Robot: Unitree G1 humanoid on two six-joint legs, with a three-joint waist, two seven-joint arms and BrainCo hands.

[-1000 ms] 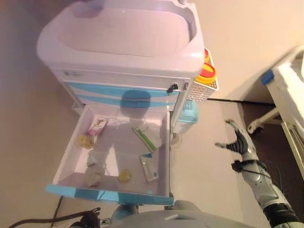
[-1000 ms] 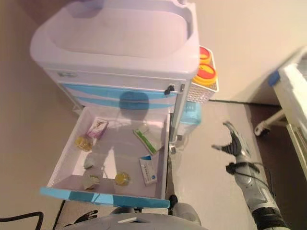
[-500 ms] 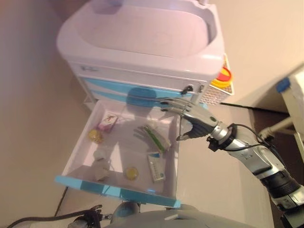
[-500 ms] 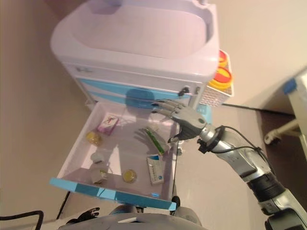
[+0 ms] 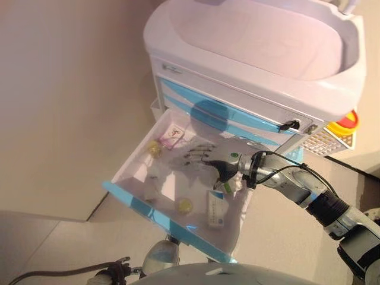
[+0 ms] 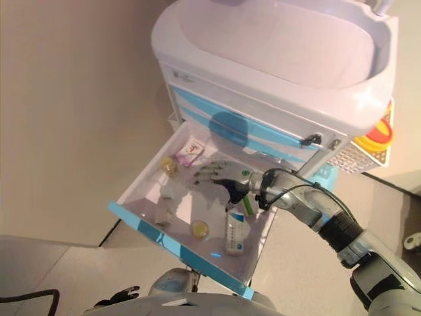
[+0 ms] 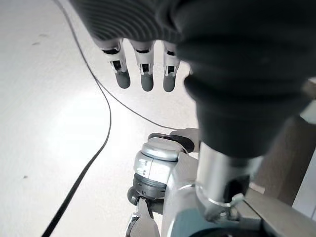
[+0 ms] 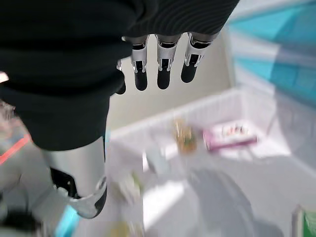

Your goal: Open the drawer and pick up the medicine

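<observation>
Our left hand (image 7: 143, 69) hangs low over the pale floor (image 7: 54, 123), well apart from the cart, its fingers straight, slightly apart and holding nothing.

The white plastic cart (image 5: 255, 53) has a deep, smooth tray moulded into its top with a rounded rim, and blue stripes across its closed upper fronts. Its lowest drawer (image 5: 127, 166) stands pulled fully out, a shallow white box with thin upright walls and a blue front edge (image 5: 160, 219).

Going from the drawer's left wall we see a round yellowish pack (image 6: 169, 166), and near the back wall a flat pink and white box (image 6: 191, 151). Toward the front left corner lie small crumpled whitish packets (image 6: 165, 215). Near the front edge lies another round yellow pack (image 6: 200, 229). Bare drawer floor shows in the middle between these things.

Our right hand (image 5: 222, 163) reaches in over the drawer's right wall and hovers above the middle of the drawer, fingers (image 8: 163, 74) straight, spread a little and closed on nothing. A green and white medicine box (image 5: 228, 187) lies partly hidden just beneath it by the right wall. A long white box with a blue end (image 5: 215, 212) lies toward the front right corner.

On the cart's right side hangs a perforated white basket (image 5: 323, 142) with a red and yellow tub (image 5: 344, 123) in it.
</observation>
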